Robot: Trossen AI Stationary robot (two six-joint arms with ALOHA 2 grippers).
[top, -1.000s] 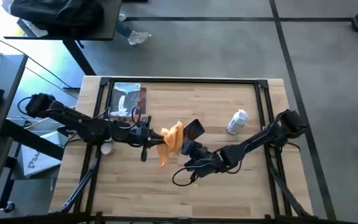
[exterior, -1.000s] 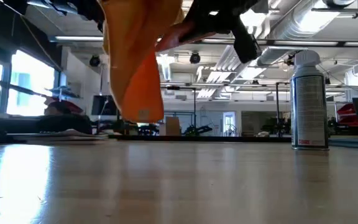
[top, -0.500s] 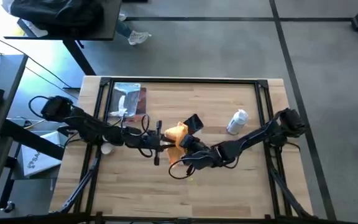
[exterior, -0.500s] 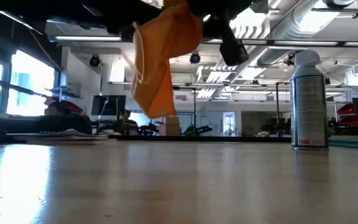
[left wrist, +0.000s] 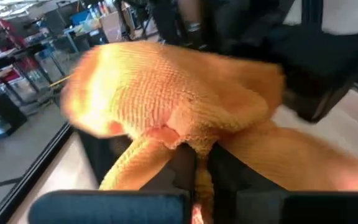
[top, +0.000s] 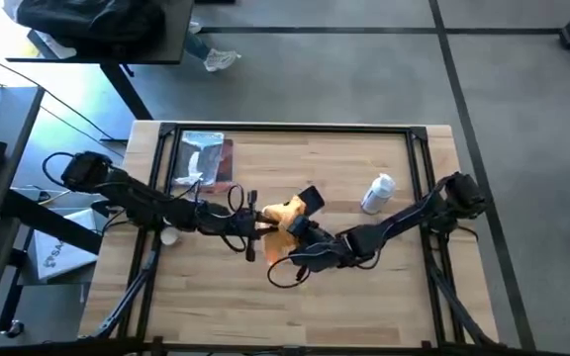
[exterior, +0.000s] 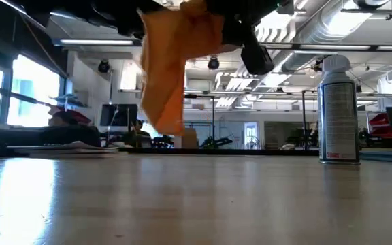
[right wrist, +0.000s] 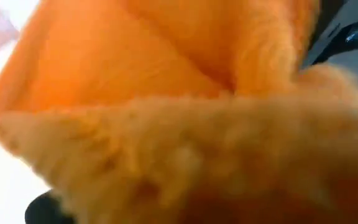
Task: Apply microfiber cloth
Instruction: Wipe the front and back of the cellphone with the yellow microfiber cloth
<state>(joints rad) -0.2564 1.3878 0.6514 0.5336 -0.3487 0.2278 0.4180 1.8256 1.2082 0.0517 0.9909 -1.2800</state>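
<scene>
Microfiber cloth (top: 283,212) clamped in left gripper (top: 262,220), right gripper (top: 298,229) grasping it too, no readable writing.

A light wooden table (top: 384,287) carries three things — a spray can (top: 377,193), a silvery packet (top: 204,158) and a small white round object.

One cloth (top: 283,212), one spray can (top: 377,193), one packet (top: 204,160), one small white round object.

Wooden tabletop (top: 364,287) with dark frame rails along the edges. Spray can (top: 377,193) with white cap, standing upright right of centre, well apart from other items. Silvery packet (top: 204,163) with brown edge, lying flat near far left corner. Small white round object (top: 170,236) at left edge.
</scene>
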